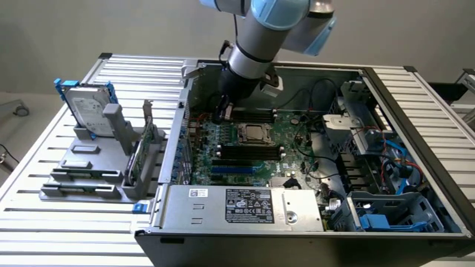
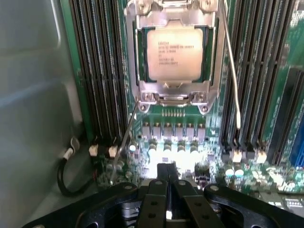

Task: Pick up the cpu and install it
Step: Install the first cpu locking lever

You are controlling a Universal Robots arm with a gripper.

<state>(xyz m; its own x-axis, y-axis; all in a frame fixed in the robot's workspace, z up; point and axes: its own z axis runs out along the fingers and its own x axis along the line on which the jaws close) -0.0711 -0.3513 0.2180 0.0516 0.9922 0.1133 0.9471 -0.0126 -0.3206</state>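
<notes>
The cpu (image 2: 176, 52), a flat silver-grey square with printed text, lies inside the metal-framed socket (image 2: 173, 97) on the green motherboard (image 1: 286, 144). In the exterior view the cpu (image 1: 252, 132) sits near the board's middle. My gripper (image 2: 167, 167) is shut, its black fingers pressed together with nothing between them. It hovers over the row of components just beside the socket, apart from the cpu. Seen from the exterior view, the gripper (image 1: 221, 117) hangs inside the open computer case, to the exterior view's left of the socket. Two thin wire levers (image 2: 231, 71) run along the socket's sides.
Black memory slots (image 2: 102, 71) flank the socket on both sides. The grey case wall (image 2: 33, 104) stands close by with a black cable (image 2: 64, 175) at its foot. A hard drive in a blue bracket (image 1: 88, 108) stands on a grey fixture (image 1: 82, 178) outside the case. The power supply (image 1: 245, 206) lies at the front.
</notes>
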